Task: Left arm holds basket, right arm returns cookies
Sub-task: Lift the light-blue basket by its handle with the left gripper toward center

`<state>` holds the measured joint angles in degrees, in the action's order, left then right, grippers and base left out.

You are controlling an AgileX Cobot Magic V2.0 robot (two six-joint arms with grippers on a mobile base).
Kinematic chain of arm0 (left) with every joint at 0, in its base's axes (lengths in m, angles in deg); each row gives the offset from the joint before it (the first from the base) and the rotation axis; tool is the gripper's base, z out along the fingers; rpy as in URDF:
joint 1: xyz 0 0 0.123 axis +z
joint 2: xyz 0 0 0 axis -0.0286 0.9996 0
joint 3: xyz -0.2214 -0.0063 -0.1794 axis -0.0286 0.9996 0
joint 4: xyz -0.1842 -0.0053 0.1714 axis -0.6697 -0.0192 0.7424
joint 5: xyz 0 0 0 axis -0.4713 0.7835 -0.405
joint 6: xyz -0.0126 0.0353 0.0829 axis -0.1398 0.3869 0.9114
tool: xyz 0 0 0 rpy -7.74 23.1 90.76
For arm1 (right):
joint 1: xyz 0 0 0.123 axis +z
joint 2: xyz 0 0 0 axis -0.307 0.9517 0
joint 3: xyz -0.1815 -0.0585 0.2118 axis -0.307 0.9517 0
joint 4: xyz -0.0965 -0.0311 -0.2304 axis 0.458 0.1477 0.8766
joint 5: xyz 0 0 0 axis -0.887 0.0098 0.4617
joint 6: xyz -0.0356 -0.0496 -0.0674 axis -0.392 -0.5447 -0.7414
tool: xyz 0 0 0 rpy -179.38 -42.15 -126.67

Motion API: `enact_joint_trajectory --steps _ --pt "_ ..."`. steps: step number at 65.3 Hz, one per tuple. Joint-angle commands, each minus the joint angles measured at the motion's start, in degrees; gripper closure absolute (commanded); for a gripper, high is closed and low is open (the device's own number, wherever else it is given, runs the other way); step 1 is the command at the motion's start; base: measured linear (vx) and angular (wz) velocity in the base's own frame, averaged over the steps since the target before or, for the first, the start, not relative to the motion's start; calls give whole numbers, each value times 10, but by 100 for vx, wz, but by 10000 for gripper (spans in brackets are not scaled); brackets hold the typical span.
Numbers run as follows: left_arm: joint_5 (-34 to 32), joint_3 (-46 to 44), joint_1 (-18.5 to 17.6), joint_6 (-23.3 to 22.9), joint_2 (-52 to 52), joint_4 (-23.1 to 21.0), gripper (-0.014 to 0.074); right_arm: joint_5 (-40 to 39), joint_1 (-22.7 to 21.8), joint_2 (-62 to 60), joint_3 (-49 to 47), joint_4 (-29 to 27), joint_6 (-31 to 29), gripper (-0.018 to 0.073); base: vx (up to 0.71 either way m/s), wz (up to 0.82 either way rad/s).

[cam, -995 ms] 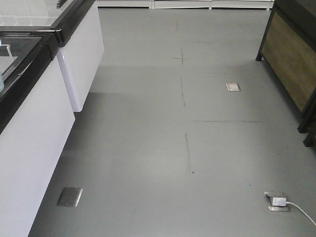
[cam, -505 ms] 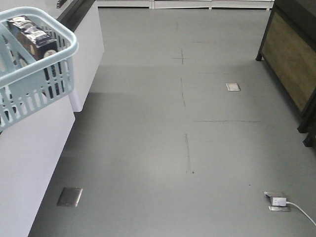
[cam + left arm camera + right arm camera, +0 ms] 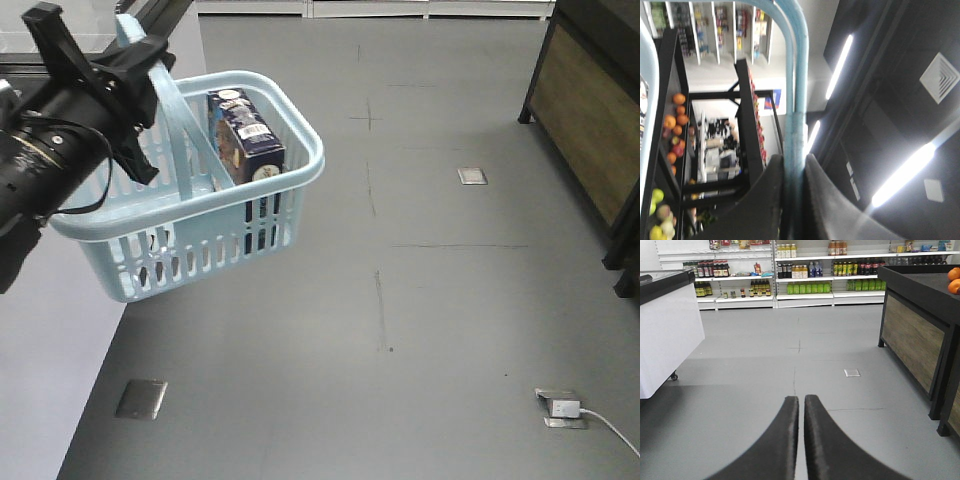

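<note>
Blue basket (image 3: 190, 255) hangs above the grey floor (image 3: 430, 320), cookies (image 3: 245, 140) inside.
The slotted plastic basket hangs from the black left arm (image 3: 45, 160), whose pincer (image 3: 792, 167) is clamped on one thin handle (image 3: 799, 75); holding the basket level would help. The tall navy cardboard box stands upright inside the basket. The right pincer (image 3: 799, 405), closed and empty, must open and reach in from above the basket.

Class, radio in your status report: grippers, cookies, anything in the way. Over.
Left gripper shut on basket handle. Right gripper shut, empty. Cookies standing in basket, off floor. No obstruction seen.
</note>
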<state>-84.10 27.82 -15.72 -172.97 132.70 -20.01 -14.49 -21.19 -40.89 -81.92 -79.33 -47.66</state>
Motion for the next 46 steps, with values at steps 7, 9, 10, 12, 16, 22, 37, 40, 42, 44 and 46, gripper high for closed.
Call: enact_joint_trajectory --steps 7,9,10,12,16,22,37,40,42,44,46 --pt "-104 -25 -49 -16 -5 -15 602 -40 -1 -7 10 2 -5 566 0 0" --pt "-112 -25 -55 -16 -1 -12 602 -40 -1 -7 10 2 -5 566 0 0" --pt "-116 -25 -58 -17 1 -11 602 -40 -1 -7 10 2 -5 566 0 0" --pt "-124 -25 -64 -19 5 -6 602 -40 -1 -7 10 2 -5 566 0 0" --pt "-130 -25 -74 -31 8 8 602 -40 -1 -7 10 2 -5 566 0 0" --pt "-132 -25 -90 -40 12 24 602 -40 -1 -7 10 2 -5 566 0 0" --pt "-160 6 -130 -49 11 19 602 -40 -1 -7 10 2 -5 566 0 0" --pt "-165 16 -135 -49 11 16 602 -40 -1 -7 10 2 -5 566 0 0" --pt "-171 26 -139 -49 11 11 602 -40 -1 -7 10 2 -5 566 0 0" --pt "-178 36 -142 -48 11 7 602 -40 -1 -7 10 2 -5 566 0 0" --pt "-187 44 -145 -46 11 3 602 -40 -1 -7 10 2 -5 566 0 0"
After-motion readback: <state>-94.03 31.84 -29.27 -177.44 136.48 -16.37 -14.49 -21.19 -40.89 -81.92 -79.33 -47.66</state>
